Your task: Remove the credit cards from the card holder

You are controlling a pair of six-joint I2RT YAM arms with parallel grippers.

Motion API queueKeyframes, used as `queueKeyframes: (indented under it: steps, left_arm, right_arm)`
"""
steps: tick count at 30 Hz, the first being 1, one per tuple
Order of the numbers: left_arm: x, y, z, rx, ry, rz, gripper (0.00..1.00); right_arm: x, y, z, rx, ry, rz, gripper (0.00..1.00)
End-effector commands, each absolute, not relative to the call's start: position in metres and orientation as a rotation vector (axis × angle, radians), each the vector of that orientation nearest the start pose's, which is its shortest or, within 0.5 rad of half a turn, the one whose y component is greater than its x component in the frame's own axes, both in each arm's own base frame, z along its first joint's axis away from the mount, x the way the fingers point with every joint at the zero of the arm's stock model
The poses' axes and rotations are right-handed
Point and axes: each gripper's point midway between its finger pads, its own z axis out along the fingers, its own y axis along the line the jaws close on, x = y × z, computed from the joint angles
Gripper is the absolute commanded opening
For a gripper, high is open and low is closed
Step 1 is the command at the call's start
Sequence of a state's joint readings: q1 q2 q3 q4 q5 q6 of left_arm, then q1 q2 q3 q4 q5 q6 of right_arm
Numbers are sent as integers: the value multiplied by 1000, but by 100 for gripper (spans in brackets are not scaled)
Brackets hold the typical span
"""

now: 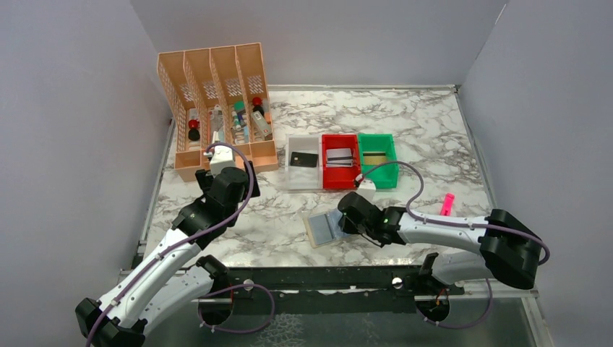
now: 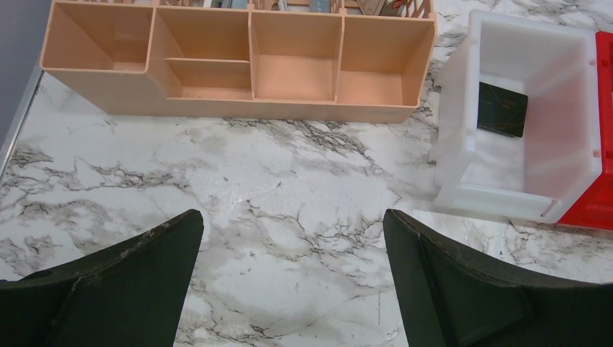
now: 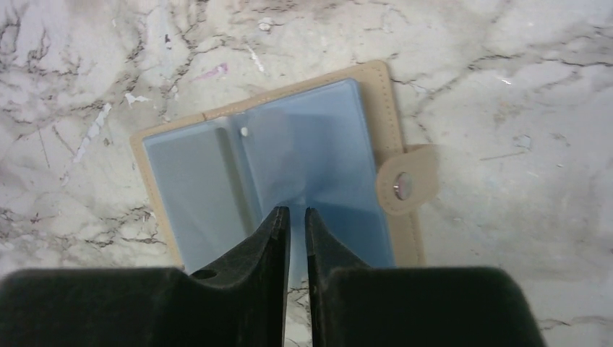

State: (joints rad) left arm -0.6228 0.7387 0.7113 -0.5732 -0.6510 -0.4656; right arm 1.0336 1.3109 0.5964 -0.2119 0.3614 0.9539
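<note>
Left claw (image 2: 293,228) hangs wide open above bare marble worktop (image 1: 405,123), holding nothing. Just beyond it, at the far left of the worktop, stands an orange slotted organizer (image 1: 217,79) with pens and small items in its rear slots.

To the right of the organizer, three small bins sit side by side in a row. The white bin (image 2: 463,87) holds a black card (image 2: 502,108) lying flat on its floor. The red bin (image 1: 340,181) next to it holds a silver-grey card (image 1: 338,156). The green bin (image 1: 382,177) holds a card with a gold-and-dark stripe (image 1: 374,157).

Nearer the arms, in front of the white and red bins, the card holder (image 3: 217,173) lies open and flat on the worktop, blue-grey panels up, its tan snap tab (image 3: 405,184) sticking out on one side. The right claw (image 3: 297,213) sits low over it, its fingers drawn narrow with only a slit between them. A thin blue sleeve leaf rises into that slit; whether the fingers pinch it cannot be told.

Far right, a pink marker (image 1: 447,204) lies on the worktop, well apart from the card holder.
</note>
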Motion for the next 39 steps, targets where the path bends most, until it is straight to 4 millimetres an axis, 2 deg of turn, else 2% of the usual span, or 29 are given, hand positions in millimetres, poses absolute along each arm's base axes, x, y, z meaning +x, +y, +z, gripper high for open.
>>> queueKeyframes:
  steps: [1, 6, 9, 10, 12, 16, 18, 20, 25, 31, 39]
  left_arm:
    - [247, -66, 194, -193, 2011, 8, 99]
    - [247, -66, 194, -194, 2010, 9, 99]
    - [247, -66, 194, -196, 2009, 7, 99]
    - [247, -65, 194, -197, 2009, 7, 99]
    - [248, -66, 194, -195, 2009, 4, 99]
    - [248, -67, 193, -189, 2015, 1, 99]
    - [248, -67, 194, -190, 2012, -1, 99]
    - [247, -66, 195, -193, 2006, -2, 99]
    - [246, -64, 198, -204, 1995, -8, 99]
    - [247, -70, 194, -188, 2017, -29, 99]
    - [248, -73, 194, -199, 2021, -44, 99]
  right_arm:
    - [191, 219, 43, 211, 2411, 343, 24]
    - [199, 184, 56, 270, 2345, 160, 37]
    - [204, 176, 71, 244, 2313, 115, 39]
    - [206, 180, 78, 221, 2302, 139, 40]
    - [208, 200, 91, 112, 2291, 241, 40]
    - [193, 259, 109, -125, 2299, 589, 40]
    - [186, 281, 111, -211, 2299, 709, 42]
    - [182, 294, 103, -253, 2340, 739, 44]
    - [183, 303, 80, -359, 2419, 620, 48]
    - [189, 312, 81, -459, 2383, 532, 55]
    - [199, 311, 63, -534, 2389, 220, 62]
